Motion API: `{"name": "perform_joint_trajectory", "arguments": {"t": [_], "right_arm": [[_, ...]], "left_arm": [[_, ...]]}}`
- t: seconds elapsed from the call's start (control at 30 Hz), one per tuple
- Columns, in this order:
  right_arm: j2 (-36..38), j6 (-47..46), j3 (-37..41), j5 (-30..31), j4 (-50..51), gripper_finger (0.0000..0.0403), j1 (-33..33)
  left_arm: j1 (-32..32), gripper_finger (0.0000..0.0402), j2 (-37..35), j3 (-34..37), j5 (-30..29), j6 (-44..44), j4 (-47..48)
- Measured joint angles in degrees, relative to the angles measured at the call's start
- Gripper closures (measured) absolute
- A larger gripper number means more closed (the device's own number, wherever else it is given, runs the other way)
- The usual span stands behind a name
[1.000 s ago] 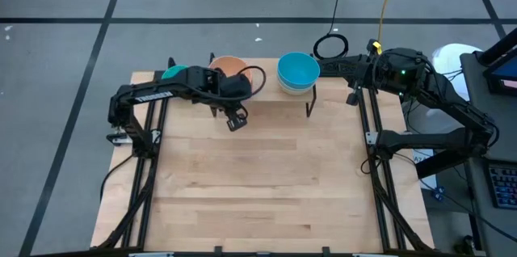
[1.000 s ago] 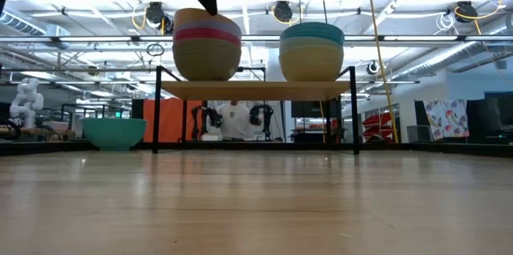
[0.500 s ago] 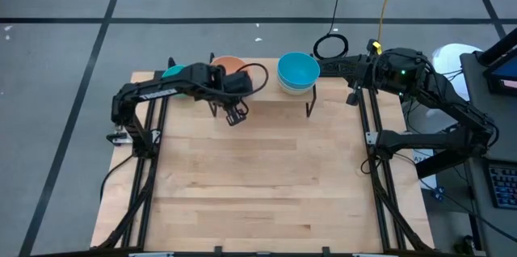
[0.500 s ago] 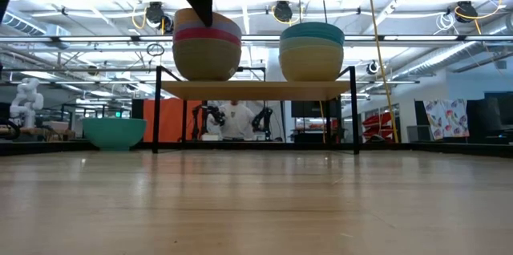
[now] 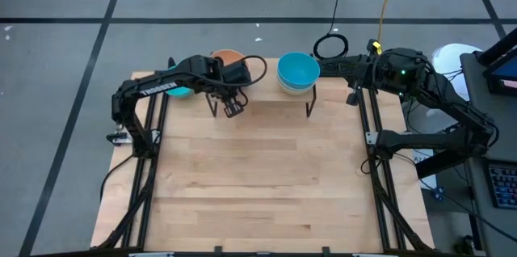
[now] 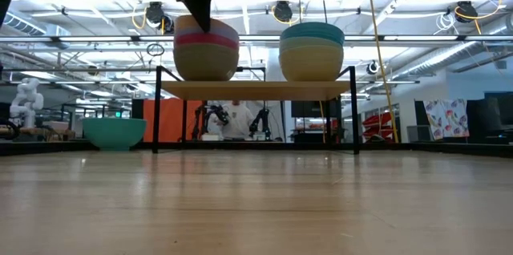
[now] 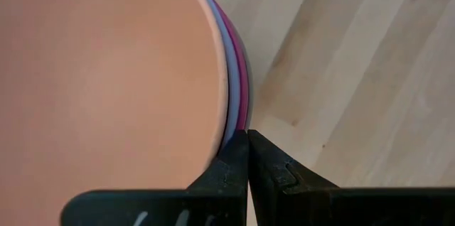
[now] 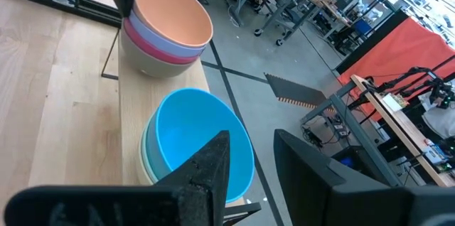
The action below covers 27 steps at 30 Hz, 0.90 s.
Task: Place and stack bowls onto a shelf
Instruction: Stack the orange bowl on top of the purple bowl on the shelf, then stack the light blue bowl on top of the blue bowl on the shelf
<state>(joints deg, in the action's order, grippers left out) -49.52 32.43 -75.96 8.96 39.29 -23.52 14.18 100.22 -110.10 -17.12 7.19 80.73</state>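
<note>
Shelf (image 6: 256, 89) stands at the top centre of the table (image 5: 258, 184) in the high view, holding two bowl stacks: left stack with the orange bowl (image 8: 173, 14) on top over lavender (image 8: 153, 38), magenta (image 8: 160, 55) and an olive-grey bowl (image 6: 206, 61), right stack topped by a cyan-blue bowl (image 5: 298, 69). Left tool (image 7: 247, 156) is closed and empty, its tips at the orange bowl's rim over the left stack; the mint green bowl (image 6: 115, 132) sits on the table left of the shelf, low view centre left. Right tool (image 8: 252, 155) is open and empty, parked just to the right of the right stack at the upper right of the high view.
</note>
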Motion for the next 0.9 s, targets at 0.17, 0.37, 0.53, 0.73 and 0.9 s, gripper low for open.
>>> {"name": "perform_joint_trajectory", "arguments": {"t": [0.17, 0.37, 0.53, 0.73, 0.9], "right_arm": [[0.0, -0.01, 0.0, 0.01, 0.0, 0.03, 0.01], [0.0, 0.01, 0.0, 0.0, 0.0, 0.03, 0.01], [0.02, 0.0, 0.0, -0.13, 0.01, 0.03, 0.01], [0.02, 0.22, 0.0, -0.21, 0.63, 0.03, 0.0], [0.02, 1.73, 0.0, -0.23, 0.83, 0.03, 0.0]], "left_arm": [[0.8, 0.04, 0.0, 0.0, 0.01, -0.02, -0.02], [-1.51, 0.0399, -1.2, -0.02, 2.37, 0.32, 0.05], [-4.86, 0.0399, -3.01, -0.02, 2.58, 3.87, 2.0], [-7.65, 0.0399, -5.24, 0.07, 0.36, 13.39, 9.76], [-7.9, 0.0399, -7.93, 0.0, -5.43, 25.02, 9.26]]}}
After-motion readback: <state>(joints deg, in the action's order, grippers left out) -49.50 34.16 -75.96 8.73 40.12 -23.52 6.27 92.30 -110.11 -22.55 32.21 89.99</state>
